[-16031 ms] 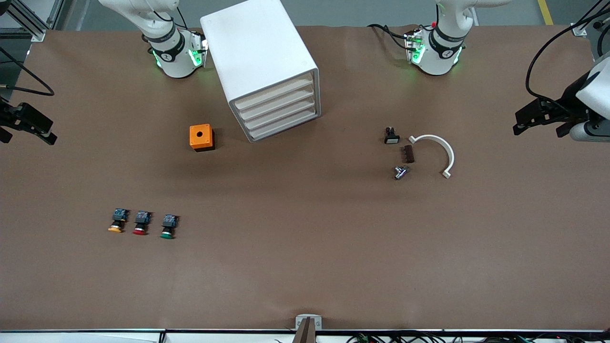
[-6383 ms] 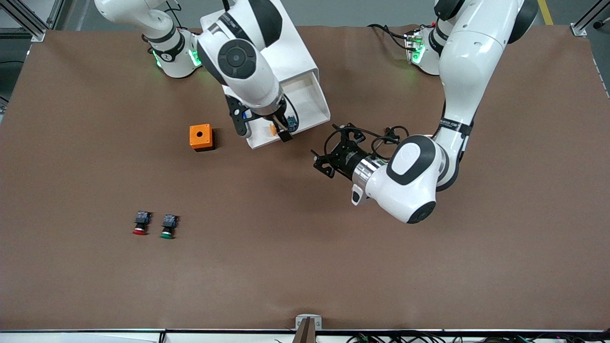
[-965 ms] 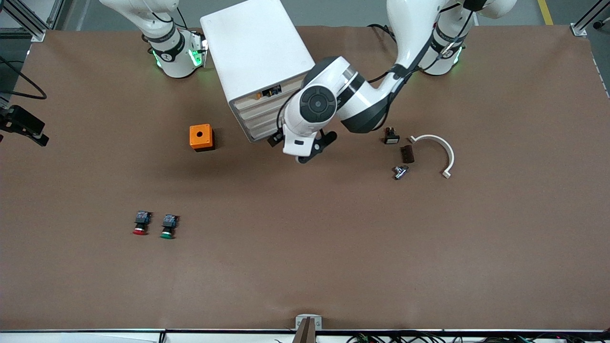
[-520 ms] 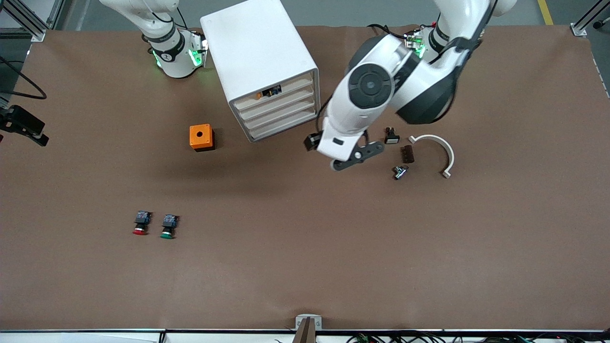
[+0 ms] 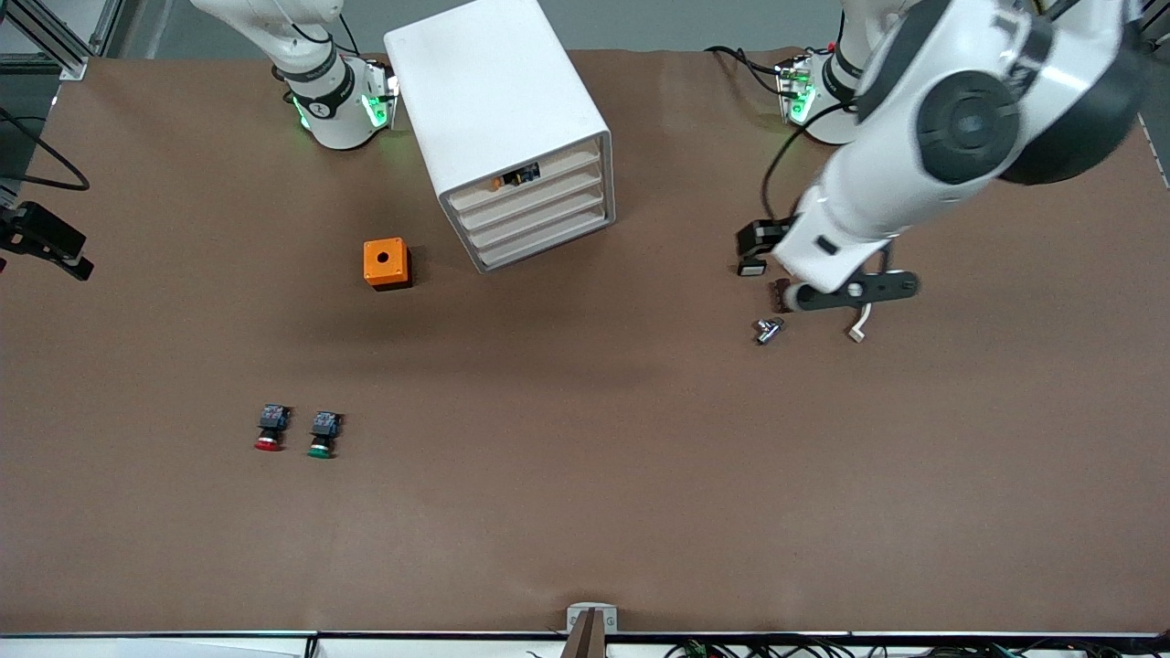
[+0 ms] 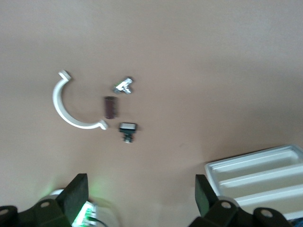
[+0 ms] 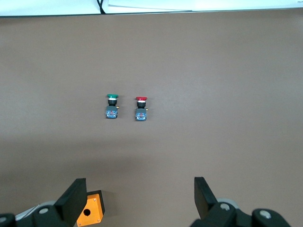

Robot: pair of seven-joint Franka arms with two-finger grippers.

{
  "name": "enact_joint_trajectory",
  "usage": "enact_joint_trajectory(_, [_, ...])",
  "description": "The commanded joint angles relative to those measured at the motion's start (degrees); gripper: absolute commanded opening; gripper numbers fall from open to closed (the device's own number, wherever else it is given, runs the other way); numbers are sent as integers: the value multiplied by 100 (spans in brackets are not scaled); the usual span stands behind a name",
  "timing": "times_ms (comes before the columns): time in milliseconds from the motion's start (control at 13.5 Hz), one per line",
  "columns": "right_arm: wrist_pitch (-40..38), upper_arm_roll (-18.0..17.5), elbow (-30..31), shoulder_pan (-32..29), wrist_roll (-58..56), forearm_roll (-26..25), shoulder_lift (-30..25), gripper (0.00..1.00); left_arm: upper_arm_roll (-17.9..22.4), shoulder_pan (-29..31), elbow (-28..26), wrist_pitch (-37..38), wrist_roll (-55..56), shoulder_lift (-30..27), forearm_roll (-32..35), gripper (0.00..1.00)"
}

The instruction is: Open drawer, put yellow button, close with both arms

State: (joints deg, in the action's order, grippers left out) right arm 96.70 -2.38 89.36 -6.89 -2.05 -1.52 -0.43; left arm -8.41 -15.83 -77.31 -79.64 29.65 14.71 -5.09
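Note:
The white cabinet (image 5: 498, 100) stands near the arms' bases, and its drawer fronts also show in the left wrist view (image 6: 255, 177). The top drawer (image 5: 548, 171) is pushed in almost flush. The yellow button (image 5: 514, 177) shows through the narrow gap above the drawer's front. My left gripper (image 5: 855, 291) is open and empty in the air over the small parts toward the left arm's end of the table; its fingers (image 6: 75, 194) stand wide apart. My right gripper (image 5: 41, 249) waits at the right arm's end, open and empty, as its own wrist view (image 7: 139, 196) shows.
An orange box (image 5: 387, 263) sits beside the cabinet. A red button (image 5: 269, 429) and a green button (image 5: 322, 434) lie nearer the front camera. A white curved clip (image 6: 71, 111), a brown block (image 6: 110, 107), a black switch (image 6: 128, 130) and a metal piece (image 5: 768, 330) lie under the left arm.
The left arm has swung away from the cabinet's front toward its own end of the table and risen. The drawer and the right arm have not moved.

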Motion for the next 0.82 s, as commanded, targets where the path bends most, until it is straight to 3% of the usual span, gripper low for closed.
enact_joint_trajectory(0, [-20,-79,-24,-111,-6,38,-27,100,-56,535,-976,-52,-800,-924,87,99])
enact_joint_trajectory(223, [-20,-79,-24,-111,-6,38,-27,100,-100,1378,-1732,-122,-2046,-1671,87,99])
enact_joint_trajectory(594, [-20,-79,-24,-111,-6,38,-27,100,436,1416,-3068,-1183,-2937,-2577,244,99])
enact_joint_trajectory(742, [-20,-79,-24,-111,3,29,-27,100,445,1486,-3097,-1527,-2956,-2561,376,99])
